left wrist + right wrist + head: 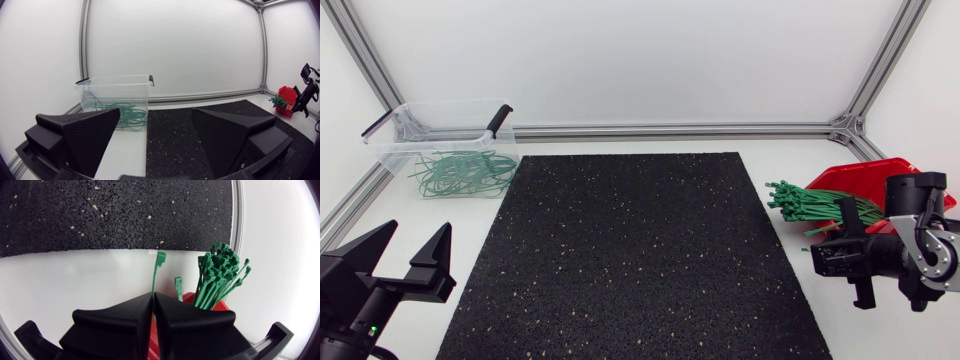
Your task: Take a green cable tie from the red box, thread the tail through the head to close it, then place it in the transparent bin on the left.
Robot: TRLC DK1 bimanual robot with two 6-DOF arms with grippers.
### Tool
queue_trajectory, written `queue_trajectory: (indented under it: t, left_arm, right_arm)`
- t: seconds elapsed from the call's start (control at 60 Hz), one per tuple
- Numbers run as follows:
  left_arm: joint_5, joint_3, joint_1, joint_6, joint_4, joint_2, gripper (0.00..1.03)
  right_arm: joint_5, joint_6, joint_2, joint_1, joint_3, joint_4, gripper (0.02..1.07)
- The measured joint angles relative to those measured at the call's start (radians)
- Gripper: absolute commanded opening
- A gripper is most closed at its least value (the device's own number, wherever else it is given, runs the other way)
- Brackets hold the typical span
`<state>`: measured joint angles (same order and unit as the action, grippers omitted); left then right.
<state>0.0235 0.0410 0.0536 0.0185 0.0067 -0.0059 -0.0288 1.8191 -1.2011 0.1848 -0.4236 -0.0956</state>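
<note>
Green plastic sat pinched in our right gripper (153, 296): its two fingers were pressed together on a single cable tie (158, 275), one from each side. The tie's head end stuck out ahead of the fingertips, over the white table (75, 280) and close to the edge of the black speckled mat (630, 260). Just beside that gripper lay the loose bundle of ties (810, 200), heads fanned out past the rim of the red box (865, 175) at the table's right side. One short tie stood apart from the bundle, between it and the held one.

Our left gripper (417, 235) hung over the table's near left corner, off the mat, with its fingers spread wide and nothing between them. Ahead of it, in the far left corner, stood the transparent bin (440, 110) (lid off, black clips at its ends), holding a tangle of looped ties (465, 172) on its floor. The two grippers were well apart, the whole mat lying between them.
</note>
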Motion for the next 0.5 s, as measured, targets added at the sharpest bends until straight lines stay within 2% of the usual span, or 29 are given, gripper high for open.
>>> queue_trajectory:
  t: [0.25, 0.4, 0.5]
  left_arm:
    - [0.0, 0.0, 0.0, 0.0, -0.001, 0.0, 0.99]
    - [-0.001, 0.0, 0.0, 0.0, -0.002, 0.0, 0.99]
    - [-0.004, 0.0, 0.0, 0.0, -0.002, 0.0, 0.99]
  right_arm:
    - [-0.019, -0.048, 0.098, -0.027, -0.036, -0.172, 0.08]
    - [-0.027, -0.148, 0.178, -0.07, -0.12, -0.298, 0.08]
    - [-0.013, -0.223, 0.238, -0.117, -0.171, -0.327, 0.08]
